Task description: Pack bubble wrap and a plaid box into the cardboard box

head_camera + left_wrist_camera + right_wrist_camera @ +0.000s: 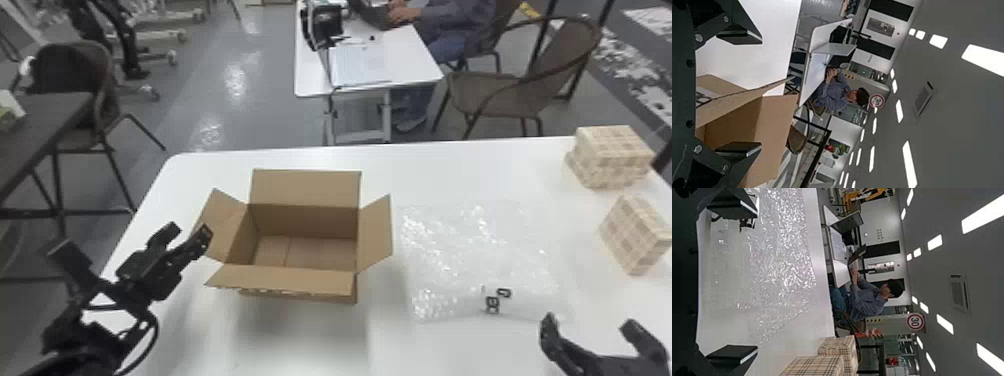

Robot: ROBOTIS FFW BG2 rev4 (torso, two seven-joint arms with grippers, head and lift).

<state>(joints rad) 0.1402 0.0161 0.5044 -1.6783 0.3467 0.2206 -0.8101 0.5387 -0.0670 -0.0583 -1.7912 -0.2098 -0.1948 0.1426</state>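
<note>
On the white surface (500,350), the head view finds a cardboard box (303,220) open and awaiting its first item, bubble wrap (475,265) spread beside it and plaid boxes (632,235) farther right. In the left wrist view, the left end effector (762,94) stands partly open, gripping nothing; in the right wrist view, the right end effector (755,281), spread and likewise unladen, should probably pinch and lift the wrap next.
</note>
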